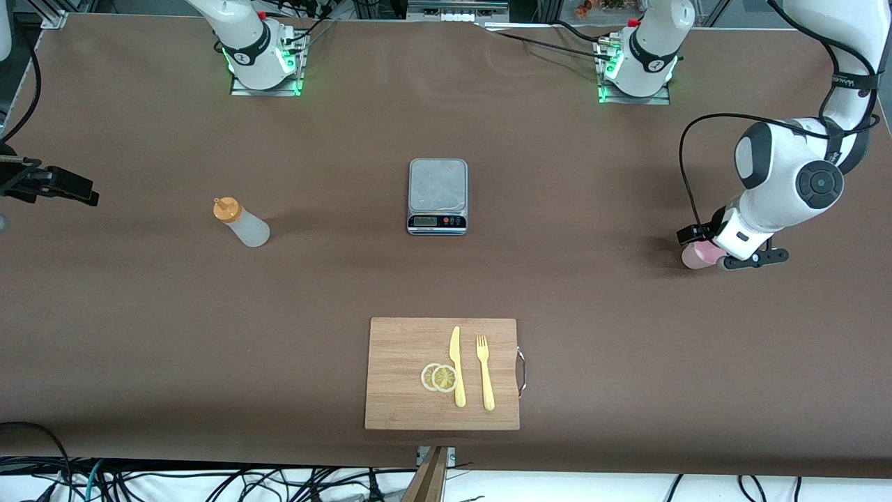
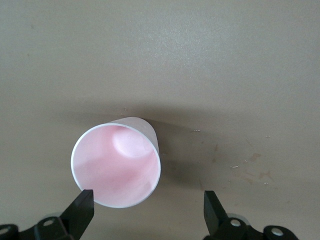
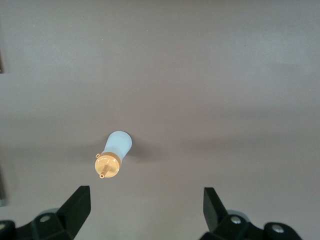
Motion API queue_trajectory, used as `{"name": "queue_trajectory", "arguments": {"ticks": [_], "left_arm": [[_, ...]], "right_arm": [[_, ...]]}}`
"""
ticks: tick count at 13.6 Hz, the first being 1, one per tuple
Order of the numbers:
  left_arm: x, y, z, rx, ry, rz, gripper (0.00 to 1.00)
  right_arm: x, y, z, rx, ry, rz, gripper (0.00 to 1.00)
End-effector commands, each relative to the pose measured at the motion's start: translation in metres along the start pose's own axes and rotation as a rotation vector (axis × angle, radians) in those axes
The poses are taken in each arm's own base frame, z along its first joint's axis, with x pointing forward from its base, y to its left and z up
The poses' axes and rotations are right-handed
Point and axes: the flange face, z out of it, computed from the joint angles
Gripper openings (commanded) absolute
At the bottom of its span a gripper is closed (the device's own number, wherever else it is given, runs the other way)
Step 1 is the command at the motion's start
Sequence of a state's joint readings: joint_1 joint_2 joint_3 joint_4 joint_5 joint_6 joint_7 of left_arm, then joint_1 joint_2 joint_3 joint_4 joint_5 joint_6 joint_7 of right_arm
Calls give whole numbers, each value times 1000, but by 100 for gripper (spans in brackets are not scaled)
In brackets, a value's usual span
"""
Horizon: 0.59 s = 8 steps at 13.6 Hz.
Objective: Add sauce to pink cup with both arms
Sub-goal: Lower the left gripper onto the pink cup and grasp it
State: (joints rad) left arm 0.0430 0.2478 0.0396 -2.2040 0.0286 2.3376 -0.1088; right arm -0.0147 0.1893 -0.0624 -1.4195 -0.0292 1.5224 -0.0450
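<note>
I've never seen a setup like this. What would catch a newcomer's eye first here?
Probably the left gripper, hanging low and open right by the pink cup at the left arm's end of the table. Next, the sauce bottle with its orange cap stands alone toward the right arm's end, with the open right gripper above it. In the middle sit a kitchen scale and, nearer the front camera, a wooden cutting board with yellow knife, fork and lemon slices.

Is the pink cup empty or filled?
Empty: the left wrist view looks into the upright pink cup and shows only bare pink walls and bottom.
</note>
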Motion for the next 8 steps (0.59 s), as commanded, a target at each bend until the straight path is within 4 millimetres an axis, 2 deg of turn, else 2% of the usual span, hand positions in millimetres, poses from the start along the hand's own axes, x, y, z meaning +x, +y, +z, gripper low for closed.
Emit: {"name": "queue_trajectory", "arguments": {"ticks": [1,5,7,8], "left_arm": [[2,2,12,-1,18,24,95],[4,9,20,-3,25,35,87],[5,10,25,-3,24,37,79],[6,10,28,-2,21,37,72]], "right_arm": [[0,2,-4,13,6,1,100],[0,2,-4,14,6,1,100],[0,2,-4,14,6,3,100],[0,2,-4,14,6,3,100]]}}
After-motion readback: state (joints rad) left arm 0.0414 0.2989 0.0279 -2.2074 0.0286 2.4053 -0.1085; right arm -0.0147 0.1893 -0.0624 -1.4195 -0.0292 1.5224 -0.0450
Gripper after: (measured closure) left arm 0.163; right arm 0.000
